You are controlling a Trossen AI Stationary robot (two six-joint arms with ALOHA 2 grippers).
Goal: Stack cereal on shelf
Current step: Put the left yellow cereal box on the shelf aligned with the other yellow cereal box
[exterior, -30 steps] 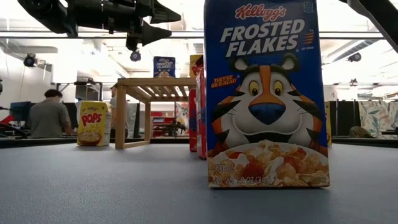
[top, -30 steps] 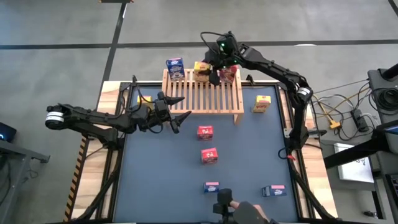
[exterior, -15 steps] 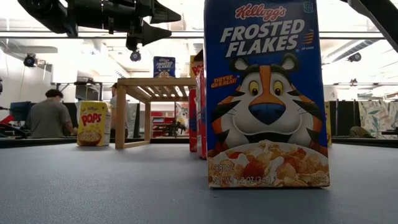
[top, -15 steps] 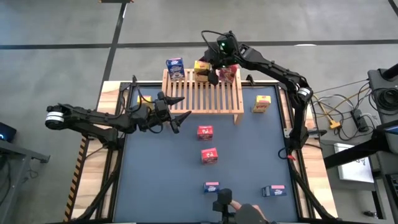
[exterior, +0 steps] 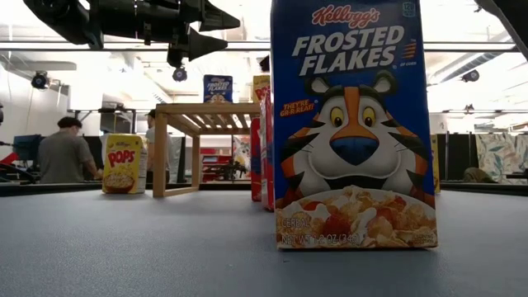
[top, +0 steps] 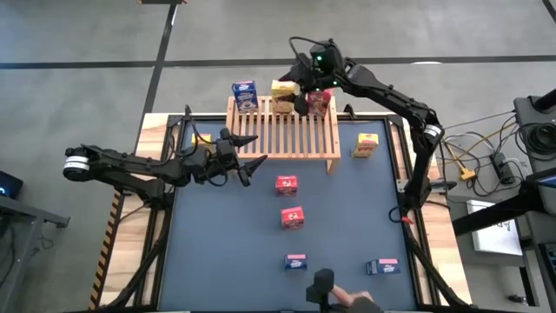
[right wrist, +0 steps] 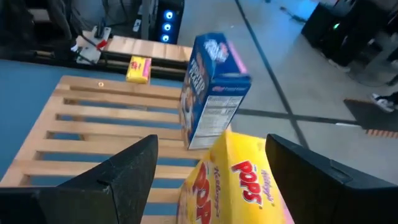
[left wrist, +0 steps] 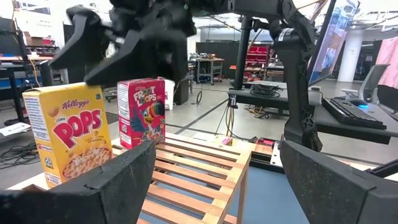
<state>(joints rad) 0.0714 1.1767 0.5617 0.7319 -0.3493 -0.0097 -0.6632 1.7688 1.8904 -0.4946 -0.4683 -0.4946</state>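
The wooden rack (top: pixel 282 130) stands at the table's far side. Three cereal boxes stand upright on the slats along its far edge: a blue box (top: pixel 244 94), a yellow Pops box (top: pixel 281 90) and a red box (top: pixel 320 103). My right gripper (top: pixel 301 92) hangs open over the yellow box (right wrist: pixel 239 180), one finger on either side and clear of it. My left gripper (top: pixel 259 148) is open and hovers by the rack's near left corner. Several more boxes stand on the blue table: two red (top: pixel 287 184), two blue (top: pixel 295 261), two yellow (top: pixel 367 144).
In the low view a Frosted Flakes box (exterior: pixel 355 124) stands close to the camera and hides much of the table behind it. A person's hand (top: pixel 352 301) shows at the near edge. People sit in the room beyond the table (exterior: pixel 64 157). Bare table lies left of the red boxes.
My right gripper has drawn back a little from the yellow box, toward the table's far right. The yellow box stays upright on the rack.
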